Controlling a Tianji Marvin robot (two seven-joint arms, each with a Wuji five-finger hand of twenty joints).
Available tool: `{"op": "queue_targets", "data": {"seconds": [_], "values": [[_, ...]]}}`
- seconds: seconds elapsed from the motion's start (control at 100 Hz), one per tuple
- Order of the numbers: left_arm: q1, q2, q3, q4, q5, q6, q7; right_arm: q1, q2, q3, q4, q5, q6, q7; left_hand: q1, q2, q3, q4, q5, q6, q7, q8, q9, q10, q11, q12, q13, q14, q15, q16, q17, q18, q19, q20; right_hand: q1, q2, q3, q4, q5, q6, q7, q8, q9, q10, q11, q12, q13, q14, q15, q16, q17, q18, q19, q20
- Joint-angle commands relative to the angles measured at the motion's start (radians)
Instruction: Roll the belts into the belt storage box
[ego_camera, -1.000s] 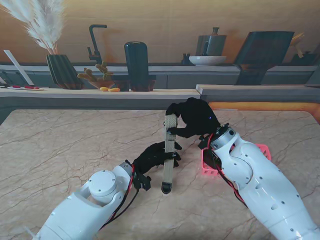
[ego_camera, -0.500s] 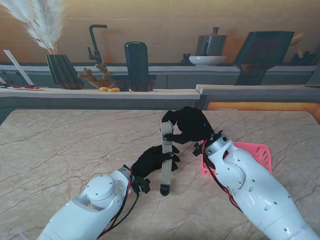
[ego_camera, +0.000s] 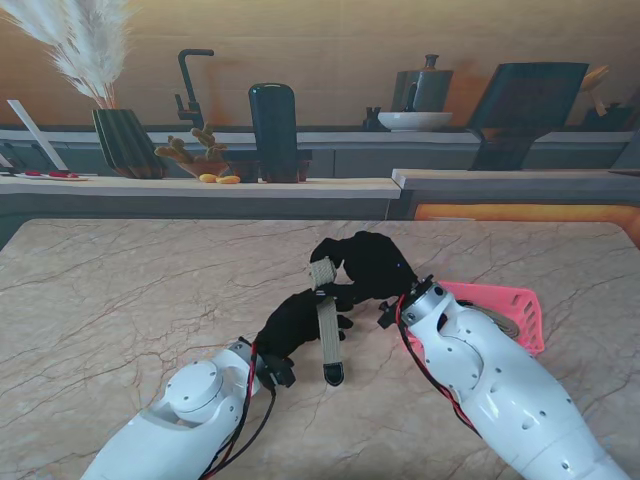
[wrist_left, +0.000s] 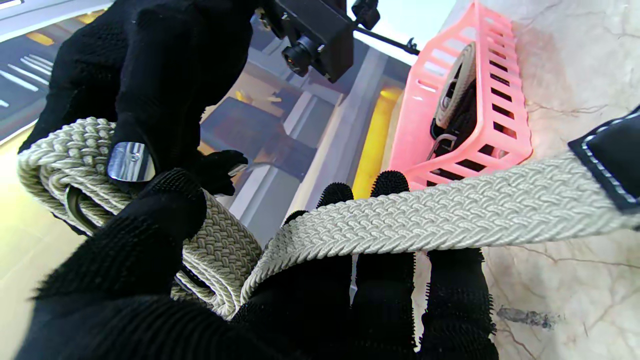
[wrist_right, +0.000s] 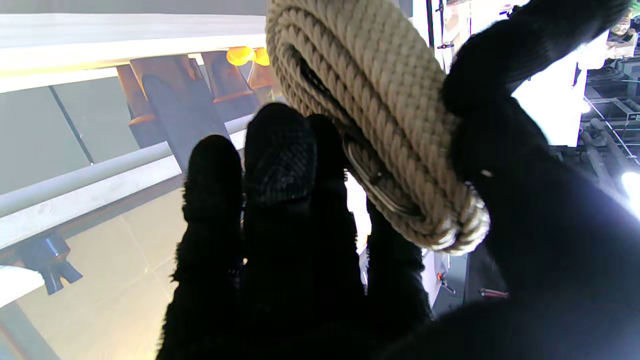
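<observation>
belt (ego_camera: 326, 335) pinched by both hands' fingers (wrist_left: 385, 235); pink box (ego_camera: 505, 310) beside right arm

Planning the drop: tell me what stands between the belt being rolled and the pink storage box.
On the table, nothing visible does. The woven belt is held by both the left hand and right hand; the pink box lies right of them, partly behind the right forearm. Another rolled belt already sits inside.

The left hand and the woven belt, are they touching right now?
Touching. In the left wrist view, the woven belt lies across the left hand, its strap resting directly on the fingertips, with the thumb pressed against the rolled part.
</observation>
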Motion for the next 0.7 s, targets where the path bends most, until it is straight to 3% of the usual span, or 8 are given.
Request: {"op": "queue_targets", "data": {"seconds": [0.0, 0.04, 0.09, 0.13, 0.34, 0.51, 0.55, 0.69], "values": [[-0.009, -0.008, -0.011, -0.047, -0.010, -0.025, -0.022, -0.017, 0.002, -0.016, 0.045, -0.009, 0.009, 0.022, -0.231, -0.140, -0.089, -0.109, -0.016, -0.186, -0.028, -0.008, -0.032, -0.019, -0.024, -0.012, -0.003, -0.036, -0.022, -0.019, 0.015, 0.018, -0.009, -0.011, 0.108, 0.046, 0.149, 0.021, 0.179, -0.190, 0.211, 0.022, 0.021, -0.042, 0.026, -0.002, 0.022, -0.029, 0.001, -0.004, -0.012, -0.017, -0.005, -0.013], [-0.010, -0.006, -0.013, -0.046, -0.011, -0.029, -0.031, -0.015, 0.001, -0.019, 0.048, -0.004, 0.015, 0.023, -0.265, -0.155, -0.040, -0.120, -0.024, -0.186, -0.032, -0.010, -0.042, -0.023, -0.029, -0.013, -0.012, -0.039, -0.023, -0.018, 0.016, 0.018, -0.019, -0.016, 0.108, 0.047, 0.149, 0.021, 0.179, -0.190, 0.211, 0.022, 0.020, -0.041, 0.025, -0.002, 0.022, -0.028, 0.001, -0.005, -0.012, -0.017, -0.005, -0.013], [-0.010, -0.004, -0.015, -0.046, -0.013, -0.035, -0.041, -0.013, 0.000, -0.021, 0.051, 0.000, 0.021, 0.022, -0.357, -0.208, 0.131, -0.162, -0.029, -0.187, -0.035, -0.011, -0.050, -0.024, -0.035, -0.017, -0.014, -0.040, -0.040, -0.023, 0.015, 0.024, -0.033, -0.023, 0.110, 0.047, 0.149, 0.021, 0.178, -0.189, 0.211, 0.022, 0.020, -0.039, 0.025, -0.002, 0.022, -0.028, 0.001, -0.005, -0.014, -0.015, -0.005, -0.013], [-0.012, -0.002, -0.016, -0.042, -0.012, -0.040, -0.054, -0.012, 0.000, -0.021, 0.053, -0.001, 0.026, 0.020, -0.405, -0.221, 0.203, -0.183, -0.038, -0.189, -0.041, -0.014, -0.062, -0.029, -0.043, -0.020, -0.020, -0.045, -0.050, -0.025, 0.015, 0.024, -0.042, -0.026, 0.110, 0.049, 0.148, 0.021, 0.178, -0.188, 0.210, 0.022, 0.020, -0.038, 0.026, -0.002, 0.022, -0.027, 0.001, -0.005, -0.015, -0.013, -0.005, -0.014], [-0.020, 0.002, -0.017, -0.027, -0.008, -0.053, -0.081, -0.017, -0.006, -0.016, 0.045, 0.021, 0.053, 0.021, -0.536, -0.248, 0.399, -0.211, -0.054, -0.195, -0.056, -0.019, -0.093, -0.038, -0.061, -0.025, -0.035, -0.047, -0.079, -0.027, 0.008, 0.028, -0.083, -0.029, 0.110, 0.053, 0.146, 0.021, 0.176, -0.185, 0.210, 0.024, 0.017, -0.036, 0.029, 0.000, 0.020, -0.025, 0.003, -0.006, -0.015, -0.012, -0.004, -0.015], [-0.021, 0.002, -0.015, -0.023, -0.005, -0.063, -0.081, -0.021, -0.008, -0.016, 0.043, 0.036, 0.063, 0.027, -0.521, -0.214, 0.376, -0.212, -0.073, -0.203, -0.067, -0.024, -0.103, -0.045, -0.068, -0.024, -0.036, -0.049, -0.084, -0.025, 0.003, 0.018, -0.101, -0.026, 0.111, 0.054, 0.143, 0.021, 0.174, -0.186, 0.209, 0.026, 0.016, -0.036, 0.031, 0.000, 0.019, -0.026, 0.005, -0.007, -0.016, -0.011, -0.003, -0.016], [-0.017, 0.000, -0.017, -0.026, -0.016, -0.062, -0.078, -0.021, -0.009, -0.019, 0.044, 0.038, 0.062, 0.027, -0.519, -0.147, 0.287, -0.201, -0.079, -0.204, -0.075, -0.030, -0.106, -0.042, -0.071, -0.023, -0.041, -0.045, -0.084, -0.019, -0.003, 0.013, -0.107, -0.018, 0.110, 0.054, 0.143, 0.021, 0.174, -0.186, 0.209, 0.027, 0.016, -0.038, 0.032, 0.000, 0.019, -0.026, 0.006, -0.007, -0.016, -0.011, -0.003, -0.016], [-0.007, -0.006, -0.020, -0.043, -0.034, -0.060, -0.048, -0.017, -0.008, -0.037, 0.058, 0.035, 0.050, 0.027, -0.479, -0.096, 0.186, -0.184, -0.104, -0.209, -0.097, -0.048, -0.112, -0.037, -0.078, -0.026, -0.044, -0.046, -0.087, -0.019, -0.002, 0.014, -0.108, -0.011, 0.104, 0.056, 0.141, 0.021, 0.171, -0.188, 0.206, 0.028, 0.014, -0.039, 0.032, -0.001, 0.011, -0.023, 0.004, -0.009, -0.025, -0.005, -0.004, -0.017]]}}
